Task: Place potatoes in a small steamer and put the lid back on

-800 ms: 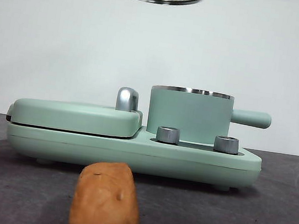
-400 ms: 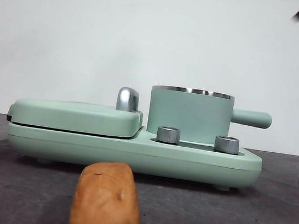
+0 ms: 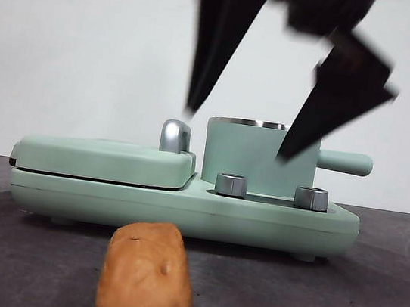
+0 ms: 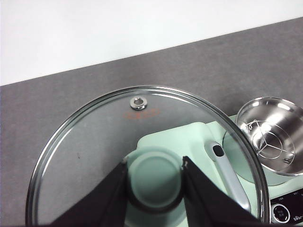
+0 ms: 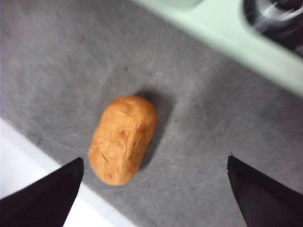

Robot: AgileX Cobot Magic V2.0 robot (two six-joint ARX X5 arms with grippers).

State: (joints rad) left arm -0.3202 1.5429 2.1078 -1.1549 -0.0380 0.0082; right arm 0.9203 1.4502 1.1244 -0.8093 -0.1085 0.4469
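Right tool spread wide, blurred, above potato lying on gray bench in front of cooker. Left tool pinches lid by knob, raised beside uncovered steamer.

You're looking at matte black jaws on both arms. The right pincer is showing two long, flat, wedge-shaped blades tapering to narrow tips, motion-blurred at their edges. The left pincer is showing broad, dark, angular jaws with straight inner edges.
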